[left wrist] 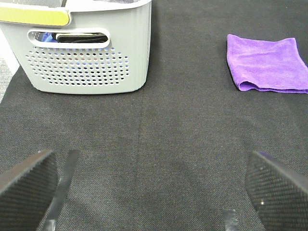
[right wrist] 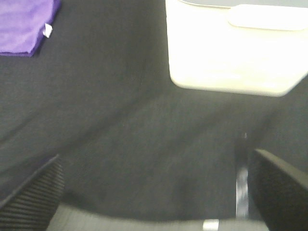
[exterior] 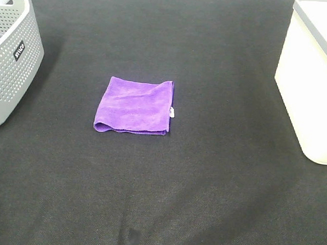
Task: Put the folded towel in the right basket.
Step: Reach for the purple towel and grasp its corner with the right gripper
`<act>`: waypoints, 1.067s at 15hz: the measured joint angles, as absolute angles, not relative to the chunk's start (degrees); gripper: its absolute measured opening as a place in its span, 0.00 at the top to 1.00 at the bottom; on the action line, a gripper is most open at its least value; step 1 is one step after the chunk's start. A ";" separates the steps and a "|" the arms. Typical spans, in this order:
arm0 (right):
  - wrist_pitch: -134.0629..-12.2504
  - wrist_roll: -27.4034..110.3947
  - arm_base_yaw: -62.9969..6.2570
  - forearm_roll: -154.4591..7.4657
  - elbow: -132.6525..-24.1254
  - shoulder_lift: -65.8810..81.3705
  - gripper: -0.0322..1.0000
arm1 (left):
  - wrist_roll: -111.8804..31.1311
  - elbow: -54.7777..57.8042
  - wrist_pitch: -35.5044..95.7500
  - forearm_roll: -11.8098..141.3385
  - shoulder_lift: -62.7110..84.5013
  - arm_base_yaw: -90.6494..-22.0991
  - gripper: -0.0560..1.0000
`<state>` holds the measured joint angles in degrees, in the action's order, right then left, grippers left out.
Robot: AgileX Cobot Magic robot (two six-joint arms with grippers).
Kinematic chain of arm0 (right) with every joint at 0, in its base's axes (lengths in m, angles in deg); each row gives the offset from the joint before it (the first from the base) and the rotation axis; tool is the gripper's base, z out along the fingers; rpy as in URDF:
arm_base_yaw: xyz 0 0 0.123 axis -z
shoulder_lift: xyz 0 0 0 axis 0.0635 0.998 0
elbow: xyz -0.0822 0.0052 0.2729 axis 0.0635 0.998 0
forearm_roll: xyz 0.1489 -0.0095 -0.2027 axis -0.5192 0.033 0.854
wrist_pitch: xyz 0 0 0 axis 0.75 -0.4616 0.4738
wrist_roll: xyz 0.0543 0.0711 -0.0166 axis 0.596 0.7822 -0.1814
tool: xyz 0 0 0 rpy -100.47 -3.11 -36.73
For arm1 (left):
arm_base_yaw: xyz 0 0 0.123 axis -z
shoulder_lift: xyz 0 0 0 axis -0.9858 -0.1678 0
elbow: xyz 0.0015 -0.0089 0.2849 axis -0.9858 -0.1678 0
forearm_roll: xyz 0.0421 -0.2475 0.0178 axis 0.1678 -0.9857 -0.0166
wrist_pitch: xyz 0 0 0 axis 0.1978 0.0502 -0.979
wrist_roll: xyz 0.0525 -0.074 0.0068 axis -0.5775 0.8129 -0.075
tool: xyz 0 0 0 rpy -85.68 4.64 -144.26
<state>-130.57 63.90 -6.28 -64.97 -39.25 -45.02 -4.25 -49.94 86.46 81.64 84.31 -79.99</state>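
Observation:
The folded purple towel (exterior: pixel 134 107) lies flat on the black table, a little left of the middle; it also shows in the left wrist view (left wrist: pixel 268 64) and partly in the right wrist view (right wrist: pixel 25 24). The right basket (exterior: pixel 314 75) is cream-white and stands at the right edge; it shows in the right wrist view (right wrist: pixel 236 45) too. Neither arm shows in the exterior high view. My left gripper (left wrist: pixel 151 192) is open and empty, well back from the towel. My right gripper (right wrist: pixel 154 192) is open and empty, short of the cream basket.
A grey perforated basket (exterior: pixel 11 54) stands at the left edge, with dark items inside in the left wrist view (left wrist: pixel 86 53). The table is covered in black cloth (exterior: pixel 204 185).

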 joint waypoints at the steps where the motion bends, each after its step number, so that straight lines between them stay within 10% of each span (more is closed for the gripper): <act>1: -132.57 65.39 -6.28 -65.60 -45.38 -35.57 0.02 | -4.25 -49.94 86.46 81.64 84.31 -79.99 0.01; 16: -121.74 58.34 -21.57 -99.81 -94.08 51.92 0.02 | -4.25 -49.94 86.46 81.64 84.31 -79.99 0.01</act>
<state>-121.74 58.34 -21.57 -99.81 -94.08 51.92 -4.25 -49.94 86.46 81.64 84.31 -79.99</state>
